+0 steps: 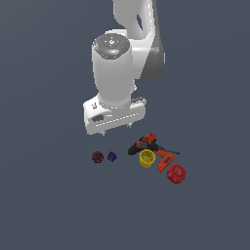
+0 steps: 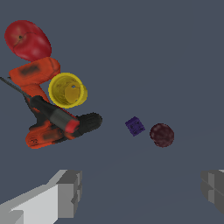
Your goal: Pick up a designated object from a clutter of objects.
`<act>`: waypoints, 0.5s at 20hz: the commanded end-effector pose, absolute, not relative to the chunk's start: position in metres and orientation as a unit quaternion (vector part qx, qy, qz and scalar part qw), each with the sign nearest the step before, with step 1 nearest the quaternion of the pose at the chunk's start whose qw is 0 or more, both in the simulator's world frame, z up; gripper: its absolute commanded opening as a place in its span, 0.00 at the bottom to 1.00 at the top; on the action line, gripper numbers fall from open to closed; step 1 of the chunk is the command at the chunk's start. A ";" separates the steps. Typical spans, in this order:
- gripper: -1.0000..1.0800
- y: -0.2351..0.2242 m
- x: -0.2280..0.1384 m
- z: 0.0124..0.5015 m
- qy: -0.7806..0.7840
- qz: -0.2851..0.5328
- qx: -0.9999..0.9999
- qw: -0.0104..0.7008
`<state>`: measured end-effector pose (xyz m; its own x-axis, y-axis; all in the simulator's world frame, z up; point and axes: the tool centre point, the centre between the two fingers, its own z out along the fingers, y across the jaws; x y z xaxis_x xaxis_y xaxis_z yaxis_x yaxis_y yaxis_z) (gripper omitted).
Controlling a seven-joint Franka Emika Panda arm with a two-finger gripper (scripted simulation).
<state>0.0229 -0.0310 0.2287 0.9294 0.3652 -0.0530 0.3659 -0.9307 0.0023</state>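
Observation:
The designated object, a small dark maroon faceted ball [image 1: 97, 156] [image 2: 162, 134], lies on the dark floor at the exterior view's left end of the clutter. Close beside it sits a small purple cube [image 1: 112, 156] [image 2: 135, 126], not touching it. My gripper [image 1: 117, 128] [image 2: 140, 190] hangs above the floor, a little higher in the exterior view than the ball and cube. It is open with nothing between its grey fingertips [image 2: 69, 192]. The ball shows whole in both views.
To the exterior view's right of the cube lie an orange-and-black power drill [image 1: 149, 146] [image 2: 48, 118], a yellow cup [image 1: 147, 158] [image 2: 67, 90] resting against it, and a bright red round object [image 1: 176, 173] [image 2: 27, 40] at the far end.

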 end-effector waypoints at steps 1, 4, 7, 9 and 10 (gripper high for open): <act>0.96 -0.039 0.027 0.218 0.211 -0.024 0.977 0.005; 0.96 -0.048 0.031 0.204 0.240 -0.022 0.971 0.003; 0.96 -0.057 0.034 0.191 0.269 -0.019 0.963 0.002; 0.96 -0.063 0.036 0.182 0.287 -0.018 0.958 0.001; 0.96 -0.067 0.037 0.177 0.297 -0.017 0.955 0.000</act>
